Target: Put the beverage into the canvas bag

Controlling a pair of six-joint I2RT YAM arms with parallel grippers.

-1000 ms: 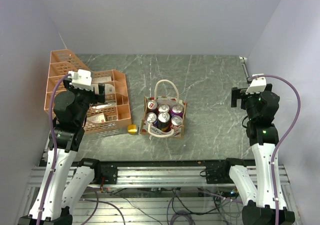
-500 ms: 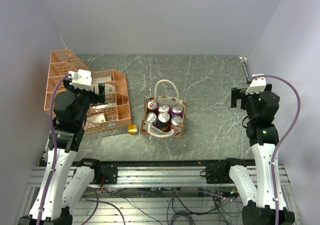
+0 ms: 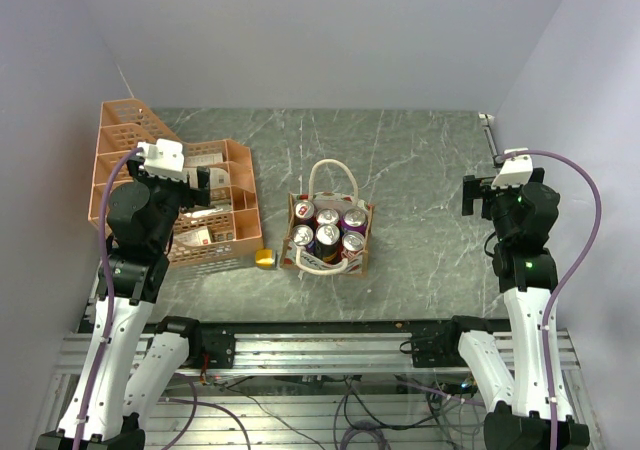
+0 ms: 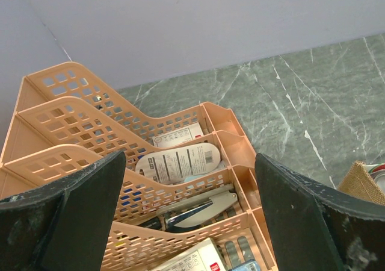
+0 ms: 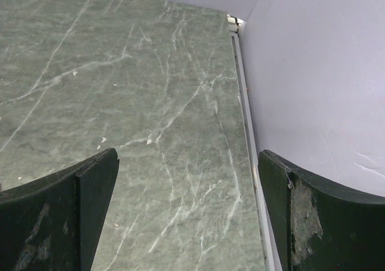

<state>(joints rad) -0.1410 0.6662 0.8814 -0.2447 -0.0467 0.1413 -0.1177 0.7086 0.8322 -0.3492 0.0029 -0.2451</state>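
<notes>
The tan canvas bag (image 3: pixel 364 238) with white loop handles stands mid-table in the top view, holding several beverage cans (image 3: pixel 328 236) upright. Its corner shows at the right edge of the left wrist view (image 4: pixel 364 180). My left gripper (image 3: pixel 203 187) is open and empty, raised over the orange rack left of the bag; in its wrist view (image 4: pixel 189 208) the jaws stand wide apart. My right gripper (image 3: pixel 473 192) is open and empty, held high at the right side, far from the bag; its wrist view (image 5: pixel 187 208) shows only bare table between the jaws.
An orange plastic mesh tray rack (image 3: pixel 120 145) at the left holds packets and a grey tool (image 4: pixel 204 208). A small yellow object (image 3: pixel 264 258) lies between rack and bag. The right wall and a metal edge strip (image 5: pixel 243 96) border the table.
</notes>
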